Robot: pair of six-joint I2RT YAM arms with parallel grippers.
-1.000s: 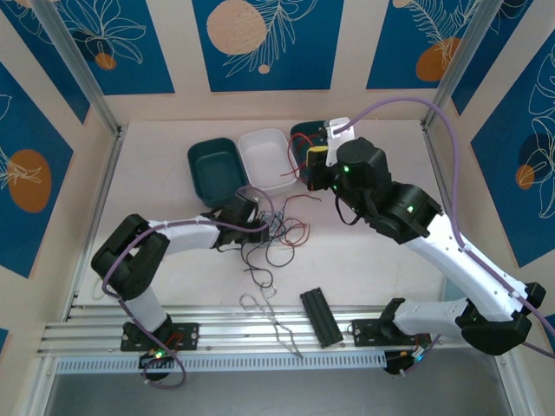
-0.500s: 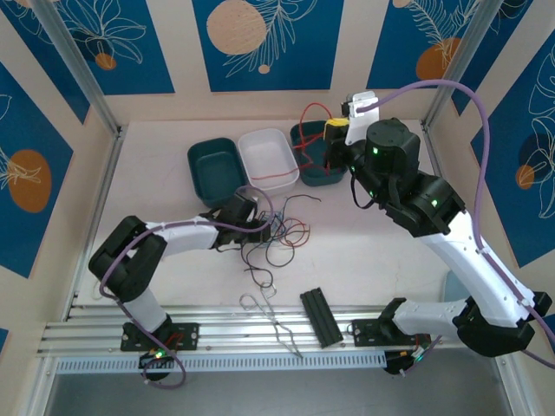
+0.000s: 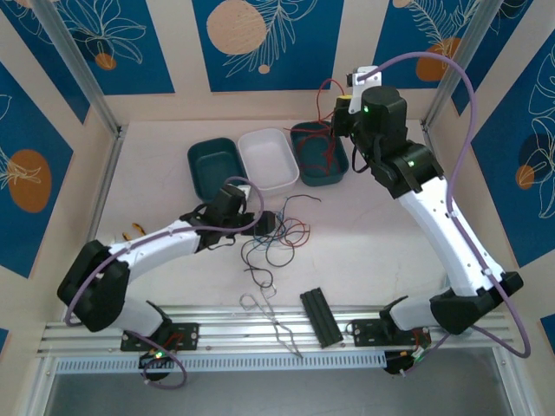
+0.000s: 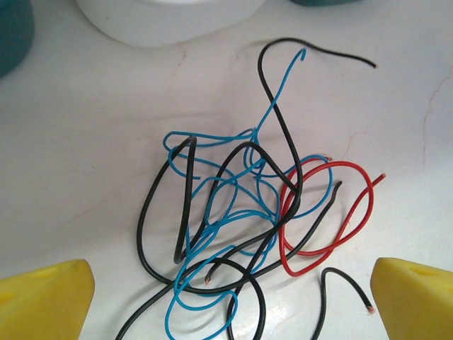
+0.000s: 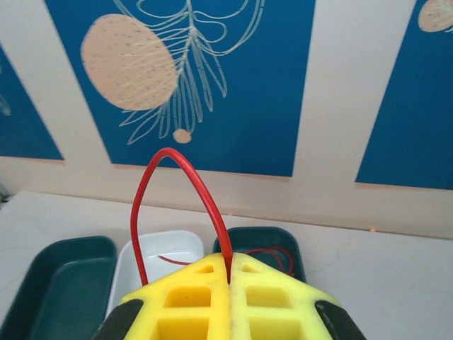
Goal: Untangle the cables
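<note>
Tangled cables (image 4: 244,212) just ahead of wide-spread left gripper (image 4: 226,283); red cable (image 5: 167,151) clamped in right gripper (image 5: 231,261).

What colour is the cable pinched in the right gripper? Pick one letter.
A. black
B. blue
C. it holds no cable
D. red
D: in the right wrist view the right gripper is shut on a red cable, which arches up from between its closed jaws.
</note>
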